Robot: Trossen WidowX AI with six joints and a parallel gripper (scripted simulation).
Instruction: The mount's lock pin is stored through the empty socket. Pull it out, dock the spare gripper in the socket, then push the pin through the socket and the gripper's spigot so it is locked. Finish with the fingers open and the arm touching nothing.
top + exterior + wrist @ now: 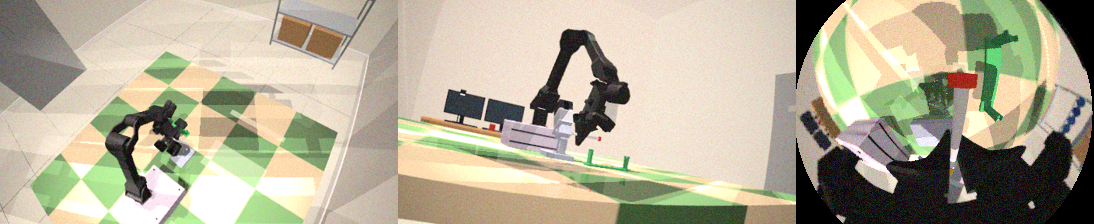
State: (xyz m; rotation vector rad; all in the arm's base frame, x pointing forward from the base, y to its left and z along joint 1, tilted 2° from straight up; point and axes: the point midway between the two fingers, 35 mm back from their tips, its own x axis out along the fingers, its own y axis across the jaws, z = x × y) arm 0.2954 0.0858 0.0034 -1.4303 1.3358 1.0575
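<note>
My gripper [580,139] [949,131] is shut on the lock pin [593,137] [958,112], a pale shaft with a red head [599,138] [962,80]. The pin lies nearly level beside the pale grey mount [563,130] [183,159], head pointing away from it. Its far end reaches the socket area; how deep it goes in is hidden. The spare gripper, pale with a black top [565,104], appears to stand upright on the mount; in the top view a black block [173,148] shows there, close beside my gripper.
A green rack [186,133] [608,167] [992,75] with two posts stands near the mount on the pin head's side, holding nothing. The arm's thick pale base block [161,188] [528,136] [871,137] is close behind the mount.
</note>
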